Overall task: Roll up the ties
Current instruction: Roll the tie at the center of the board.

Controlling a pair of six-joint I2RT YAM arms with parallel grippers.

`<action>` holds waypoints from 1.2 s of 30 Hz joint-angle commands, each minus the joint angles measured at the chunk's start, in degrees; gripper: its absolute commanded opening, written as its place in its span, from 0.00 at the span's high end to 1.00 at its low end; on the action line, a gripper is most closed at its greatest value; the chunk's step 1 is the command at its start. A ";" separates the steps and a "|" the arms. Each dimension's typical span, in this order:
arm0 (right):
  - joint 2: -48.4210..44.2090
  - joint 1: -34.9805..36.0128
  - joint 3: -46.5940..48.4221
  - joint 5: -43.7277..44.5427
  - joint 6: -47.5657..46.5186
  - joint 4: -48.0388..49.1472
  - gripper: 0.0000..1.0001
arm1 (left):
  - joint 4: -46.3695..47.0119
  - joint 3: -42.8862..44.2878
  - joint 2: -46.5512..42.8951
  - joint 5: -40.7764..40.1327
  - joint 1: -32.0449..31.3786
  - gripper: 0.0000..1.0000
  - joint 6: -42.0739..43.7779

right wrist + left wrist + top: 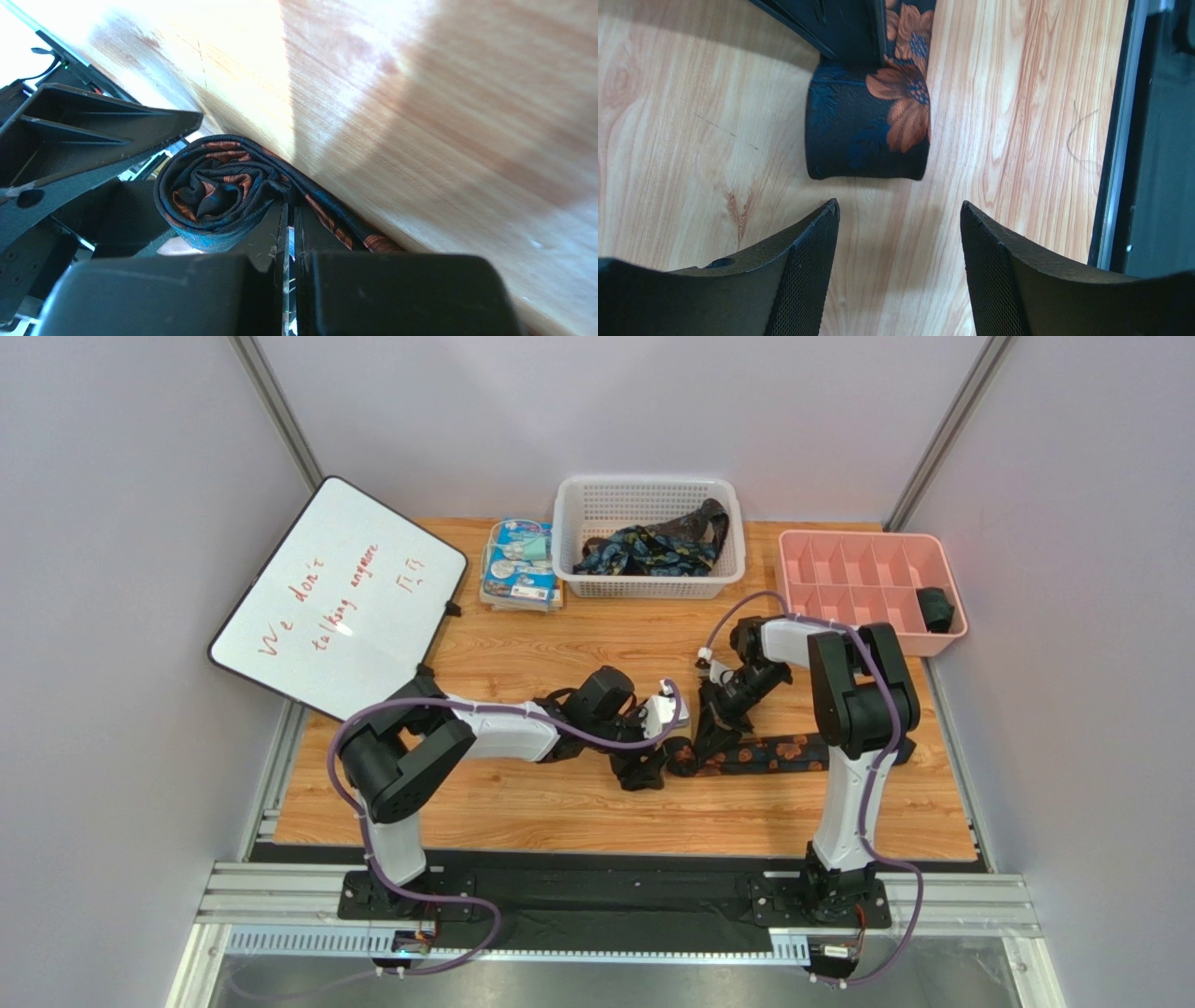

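L fingers [648,756]: mine, spread wide, holding nothing. Tips are low over the tabletop [1018,140], just short of the rolled end and not touching it.
R fingers [290,238]: pressed shut, tips down at the tie right behind the rolled end. Can't tell if any fabric is pinched btwn them.
Tie [786,751]: navy-black w/ orange-brown flowers. The flat part lies along the tabletop twd my R side, passing under the R arm.
Rolled end [868,126]: a tight coil sitting on the wood at centre-front, btwn my two sets of fingers. Its spiral shows in the R wrist view, w/ an orange flower on the outer wrap.
Basket [575,511]: white plastic, at back centre.
More ties [652,549]: heaped loose inside the basket, dark w/ teal pattern.
Pink tray [856,546]: divided into compartments, at back R.
Dark roll [936,608]: in a compartment at the pink tray's R edge. Too small to tell more.
Packet [519,563]: blue-white print, just L of the basket.
Whiteboard [337,602]: tilted at back L, w/ red handwriting on it.
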 commanded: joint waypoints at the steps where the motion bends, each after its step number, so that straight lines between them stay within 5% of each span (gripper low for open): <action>1: 2.21 2.20 -2.02 16.19 1.90 9.14 1.00 | 17.43 -2.82 -0.63 1.86 0.51 0.30 -7.06; 10: 4.67 3.08 -1.76 15.40 4.18 10.65 1.00 | 34.66 -3.00 7.02 0.89 0.07 0.32 -13.40; 19: 6.78 5.01 1.66 15.04 6.38 10.82 1.00 | 35.65 -4.23 9.13 2.30 -1.07 0.44 -11.56; 28: 6.52 5.72 6.76 9.61 5.77 9.60 1.00 | 8.88 -1.51 4.74 -3.32 -1.60 0.77 6.10; 36: -0.07 -2.97 12.04 -2.26 0.50 -0.94 0.64 | -10.83 4.99 4.65 -8.07 -2.57 0.84 13.05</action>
